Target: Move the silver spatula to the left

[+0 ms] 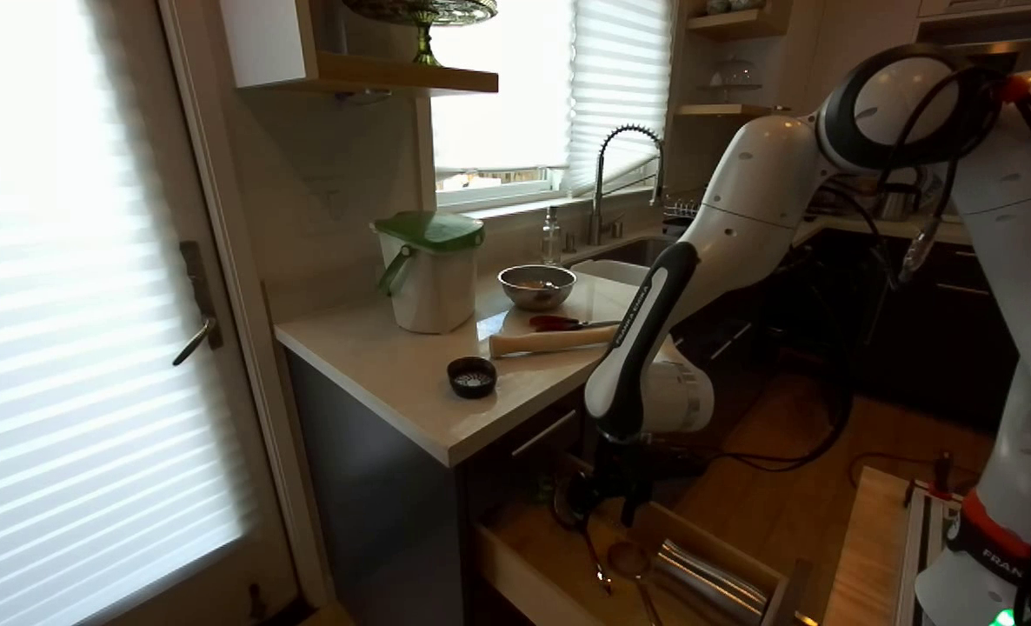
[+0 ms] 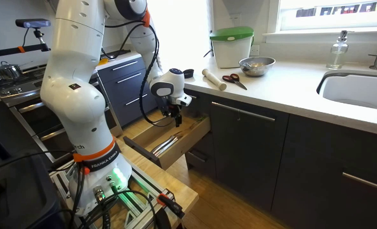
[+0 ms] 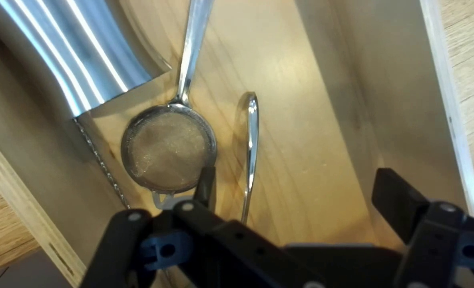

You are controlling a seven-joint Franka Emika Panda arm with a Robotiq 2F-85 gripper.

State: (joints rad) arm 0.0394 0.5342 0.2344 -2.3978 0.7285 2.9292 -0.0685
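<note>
A shiny silver utensil (image 3: 252, 148), seemingly the spatula, lies in an open wooden drawer (image 3: 445, 100). In the wrist view its handle curves from the middle down to my gripper; its head is hidden there. Its handle also shows in an exterior view (image 1: 596, 561), running out from under the gripper. My gripper (image 3: 297, 174) is open and empty above the drawer, pointing down. The handle lies between the two fingers in the wrist view, nearer the left finger. The gripper also shows over the drawer in an exterior view (image 2: 173, 117).
A round mesh strainer (image 3: 169, 152) lies left of the utensil, partly behind the left finger. A ridged silver piece (image 3: 81, 44) lies beyond it. Drawer walls stand on both sides. The counter (image 1: 376, 365) above holds a bin (image 1: 433, 278), bowl (image 1: 537, 291), rolling pin (image 1: 550, 341) and scissors (image 2: 234, 79).
</note>
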